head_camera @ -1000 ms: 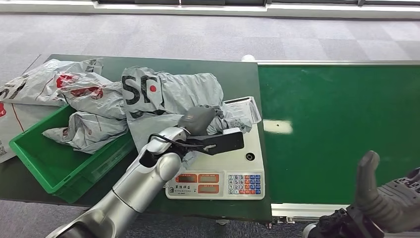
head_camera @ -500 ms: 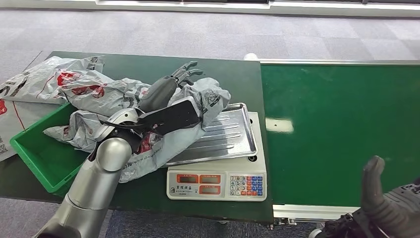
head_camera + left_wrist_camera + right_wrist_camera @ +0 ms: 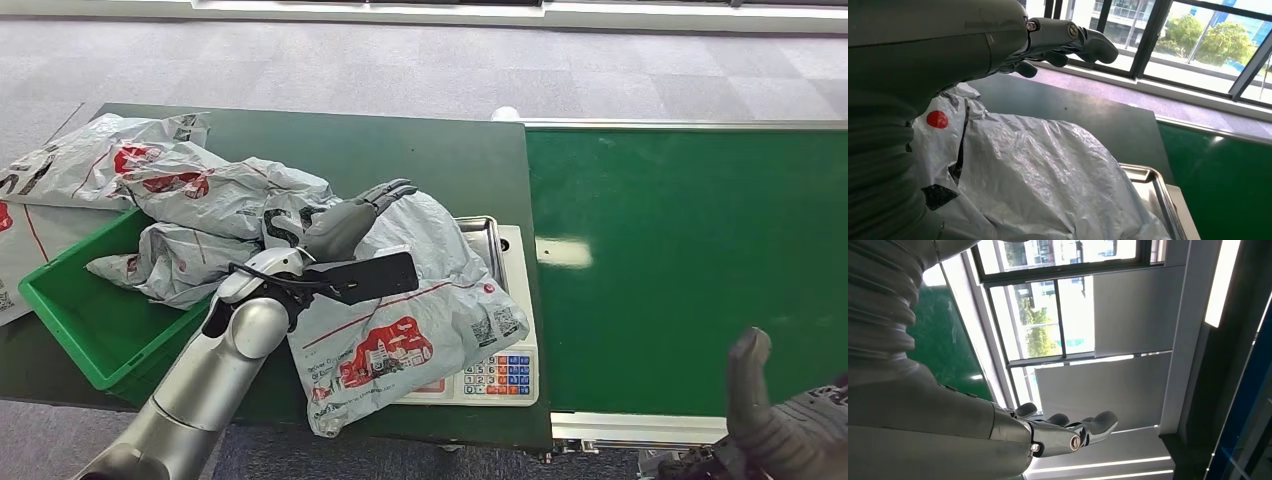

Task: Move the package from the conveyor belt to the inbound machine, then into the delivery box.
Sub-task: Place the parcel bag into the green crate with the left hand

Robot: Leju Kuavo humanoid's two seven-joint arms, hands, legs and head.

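A grey plastic package [image 3: 400, 320] with red print lies draped over the weighing scale [image 3: 500, 378], covering most of its steel tray [image 3: 482, 232] and hanging past the table's front edge. My left hand [image 3: 352, 217] hovers over the package's far left end with fingers stretched out and nothing in them. The left wrist view has those fingers [image 3: 1068, 37] above the crinkled package [image 3: 1038, 170], beside the tray rim [image 3: 1148, 180]. My right hand [image 3: 775, 420] stands open and empty low at the front right, off the belt's near edge; its fingers [image 3: 1068, 432] are slightly curled.
A green bin [image 3: 75, 315] sits left of the scale with a grey package [image 3: 170, 262] in it. More grey packages [image 3: 190, 185] lie heaped behind the bin. The green conveyor belt [image 3: 690, 260] runs along the right, bare.
The left hand first carried the package left off the tray. Now the package lies spread over the scale with its red print up, and the hand's fingers are off it.
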